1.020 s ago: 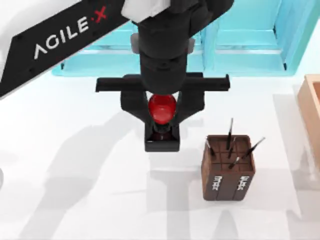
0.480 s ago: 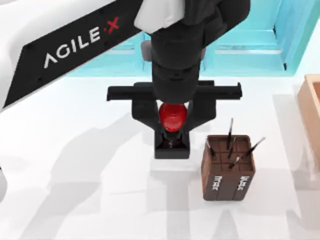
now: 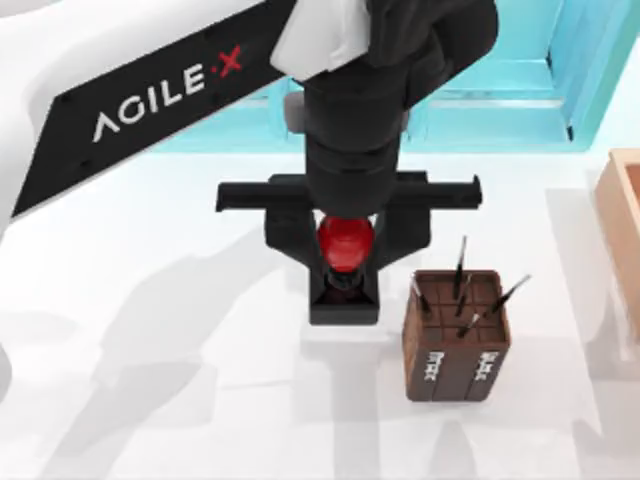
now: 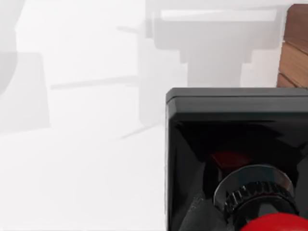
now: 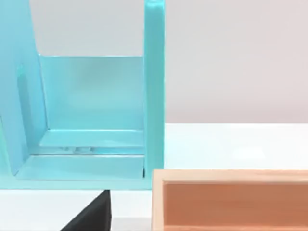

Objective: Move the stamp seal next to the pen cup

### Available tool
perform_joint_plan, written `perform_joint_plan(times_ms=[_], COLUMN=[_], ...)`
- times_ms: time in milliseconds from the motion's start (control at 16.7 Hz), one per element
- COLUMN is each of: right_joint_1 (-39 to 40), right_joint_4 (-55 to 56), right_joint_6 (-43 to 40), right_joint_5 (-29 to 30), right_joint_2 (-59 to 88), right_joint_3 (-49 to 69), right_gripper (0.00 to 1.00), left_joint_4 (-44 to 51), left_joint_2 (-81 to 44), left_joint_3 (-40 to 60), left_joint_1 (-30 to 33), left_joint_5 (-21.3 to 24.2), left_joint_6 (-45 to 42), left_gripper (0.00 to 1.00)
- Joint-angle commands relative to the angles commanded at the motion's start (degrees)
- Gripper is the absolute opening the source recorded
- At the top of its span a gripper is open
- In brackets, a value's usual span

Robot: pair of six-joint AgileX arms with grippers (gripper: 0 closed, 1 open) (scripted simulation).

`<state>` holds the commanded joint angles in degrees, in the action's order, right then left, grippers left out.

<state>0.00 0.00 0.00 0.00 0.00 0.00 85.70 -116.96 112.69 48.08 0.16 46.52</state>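
Stamp seal (image 3: 345,262) shifted right; left end effector (image 3: 345,250) clamped on knob; pen cup (image 3: 455,335) just right, lower centre.

My workspace: rendered office-desk mock-up. Plain white surface (image 3: 150,400), brown pen cup (image 3: 456,335) with pens, stamp seal (image 3: 345,262), turquoise file organiser (image 5: 91,125) at back, tan wooden box (image 5: 231,199) at right edge.

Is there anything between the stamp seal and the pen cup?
Nothing: in the top view, bare white table separates the stamp seal, held in the left claw, from the pen cup.
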Motion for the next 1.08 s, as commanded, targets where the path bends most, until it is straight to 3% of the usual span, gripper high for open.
perform_joint_plan(times_ms=[720, 1080], right_joint_1=[0.00, 0.00], right_joint_4=[0.00, 0.00], right_joint_6=[0.00, 0.00], right_joint_5=[0.00, 0.00], right_joint_2=[0.00, 0.00], right_joint_3=[0.00, 0.00], right_gripper=[1.00, 1.00], left_joint_4=[0.00, 0.00], left_joint_2=[0.00, 0.00], left_joint_3=[0.00, 0.00], left_joint_1=[0.00, 0.00], left_joint_5=[0.00, 0.00], left_joint_6=[0.00, 0.00], left_gripper=[0.98, 1.00])
